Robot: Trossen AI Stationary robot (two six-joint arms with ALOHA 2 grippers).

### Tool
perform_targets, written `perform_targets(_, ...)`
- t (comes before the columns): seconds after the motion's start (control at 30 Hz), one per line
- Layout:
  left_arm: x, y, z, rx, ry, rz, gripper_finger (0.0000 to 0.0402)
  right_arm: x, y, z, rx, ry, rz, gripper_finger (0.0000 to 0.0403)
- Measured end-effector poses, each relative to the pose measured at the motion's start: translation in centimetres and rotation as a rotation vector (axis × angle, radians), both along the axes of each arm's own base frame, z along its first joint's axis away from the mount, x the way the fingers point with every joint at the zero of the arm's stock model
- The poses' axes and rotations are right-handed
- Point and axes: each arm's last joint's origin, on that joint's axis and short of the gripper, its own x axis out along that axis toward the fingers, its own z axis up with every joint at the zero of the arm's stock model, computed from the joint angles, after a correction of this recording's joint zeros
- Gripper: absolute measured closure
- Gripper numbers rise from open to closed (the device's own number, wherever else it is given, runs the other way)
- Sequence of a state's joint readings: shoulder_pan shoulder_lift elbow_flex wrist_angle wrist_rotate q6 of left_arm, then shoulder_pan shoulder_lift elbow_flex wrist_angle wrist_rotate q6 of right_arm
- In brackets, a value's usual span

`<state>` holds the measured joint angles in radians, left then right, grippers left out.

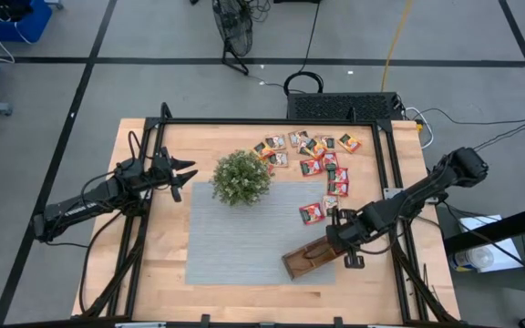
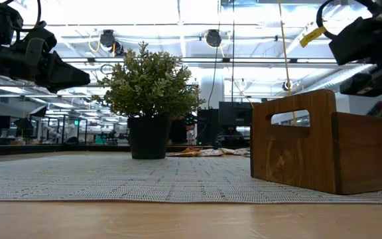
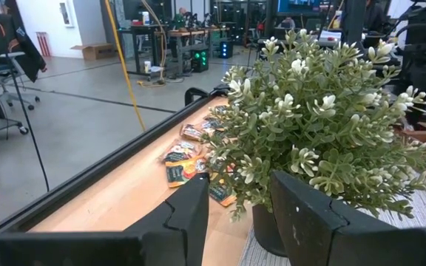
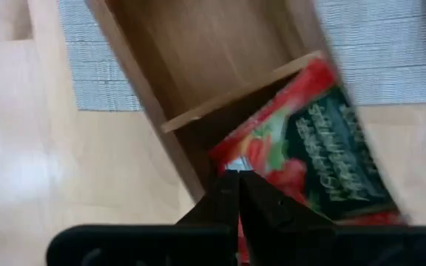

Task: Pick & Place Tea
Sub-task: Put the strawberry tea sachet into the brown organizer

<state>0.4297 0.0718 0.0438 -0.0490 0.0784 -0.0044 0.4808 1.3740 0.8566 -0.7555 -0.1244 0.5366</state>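
Several small tea sachets, mostly red, lie flat on the wood at the table's far right. One red sachet hangs at my right gripper, which is shut on it above the right end of the brown wooden tray. The tray rests on the grey mat and shows up close in the low view. My left gripper waits open and level at the table's left, pointing at the potted plant, with nothing between its fingers. My right gripper pinches the red sachet by one edge near a corner, at the free ends of its two fingers. The fingers point steeply down. The sachet hangs tilted and clear, over the tray's end compartment and across one of its side walls.
The potted plant stands on the mat's far left corner, between the two arms. A black frame runs round the table's edges. One sachet lies right beside a paler one, close to the tray. The mat's middle is bare.
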Motion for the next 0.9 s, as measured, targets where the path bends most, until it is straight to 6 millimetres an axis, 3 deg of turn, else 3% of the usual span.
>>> perform_targets(0.43,0.0,0.0,0.0,0.000,0.000,0.000,0.0254,-0.6,-0.2,0.4,0.000,0.023,0.014,0.0403)
perform_targets(0.9,0.0,0.0,0.0,0.000,0.000,0.000,0.0254,0.3,0.3,-1.6,-0.047,0.064,0.127,0.0403)
